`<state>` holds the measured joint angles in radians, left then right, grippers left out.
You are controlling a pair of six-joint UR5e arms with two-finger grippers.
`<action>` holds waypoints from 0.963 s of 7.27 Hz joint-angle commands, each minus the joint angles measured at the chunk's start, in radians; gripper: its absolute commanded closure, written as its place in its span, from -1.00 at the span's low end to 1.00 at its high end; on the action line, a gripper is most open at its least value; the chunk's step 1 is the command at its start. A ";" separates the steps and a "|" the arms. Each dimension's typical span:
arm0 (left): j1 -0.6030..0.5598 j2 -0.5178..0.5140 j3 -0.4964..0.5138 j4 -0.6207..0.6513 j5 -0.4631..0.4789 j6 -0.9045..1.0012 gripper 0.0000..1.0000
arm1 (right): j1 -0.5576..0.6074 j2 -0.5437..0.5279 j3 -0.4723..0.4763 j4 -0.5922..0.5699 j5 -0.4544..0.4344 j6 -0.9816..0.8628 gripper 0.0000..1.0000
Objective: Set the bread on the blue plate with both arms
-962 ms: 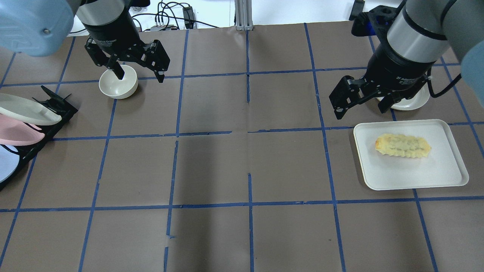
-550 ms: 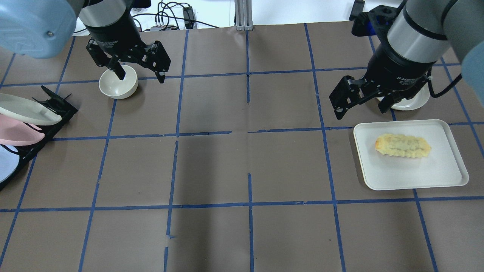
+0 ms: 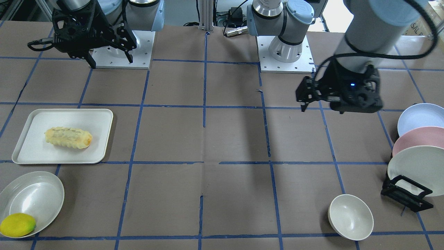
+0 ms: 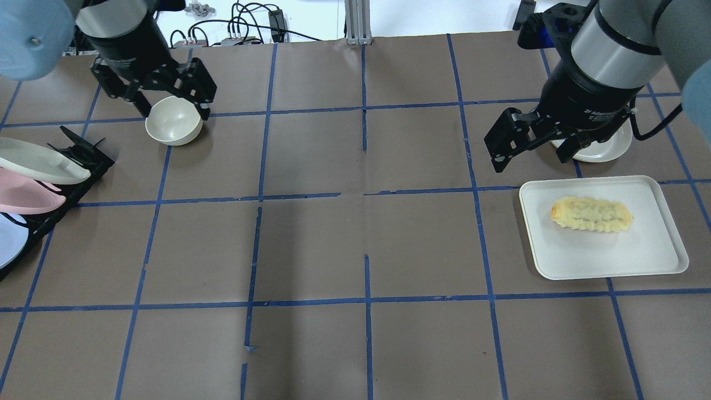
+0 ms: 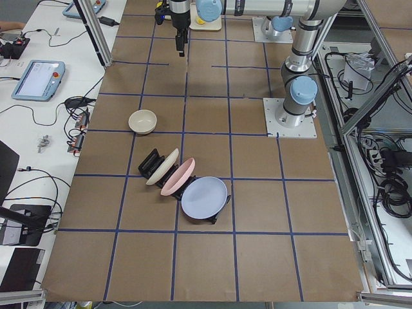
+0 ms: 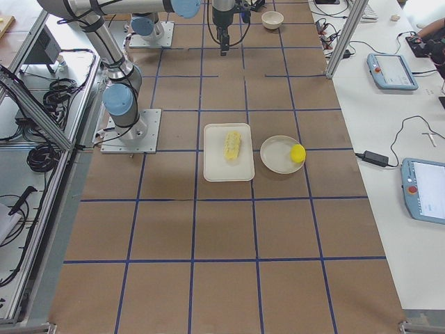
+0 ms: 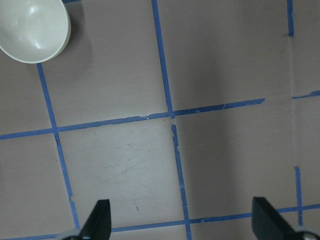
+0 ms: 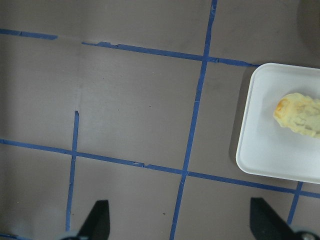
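Overhead exterior: left claw (image 4: 173,108), spread and empty, now shifted across the bowl (image 4: 173,126) toward the rack (image 4: 83,154) with the blue plate (image 4: 10,240). Right claw (image 4: 532,161), spread too, unmoved near the tray (image 4: 605,262); bread (image 4: 592,214) untouched on it. Likely fetching the plate first; bread pickup still ahead.

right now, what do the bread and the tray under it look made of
The bread: likely moulded plastic or foam, matte, with regular pressed ridges and a painted orange end. The tray: likely hard plastic or melamine, smooth off-white, with a rounded raised rim.
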<state>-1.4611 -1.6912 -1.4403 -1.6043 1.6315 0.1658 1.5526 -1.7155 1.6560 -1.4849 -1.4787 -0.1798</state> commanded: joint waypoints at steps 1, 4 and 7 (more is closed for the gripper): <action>0.309 -0.002 0.007 -0.014 0.025 0.156 -1.00 | 0.003 -0.003 -0.002 0.000 0.000 -0.001 -1.00; 0.611 -0.086 0.038 -0.017 0.024 0.531 -1.00 | 0.004 -0.003 -0.001 0.001 0.000 -0.003 -1.00; 0.873 -0.247 0.176 -0.003 0.008 0.878 -1.00 | -0.081 0.005 0.049 -0.037 -0.018 -0.389 -0.99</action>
<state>-0.6890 -1.8541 -1.3342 -1.6111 1.6476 0.9294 1.5249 -1.7125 1.6801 -1.4971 -1.4854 -0.3576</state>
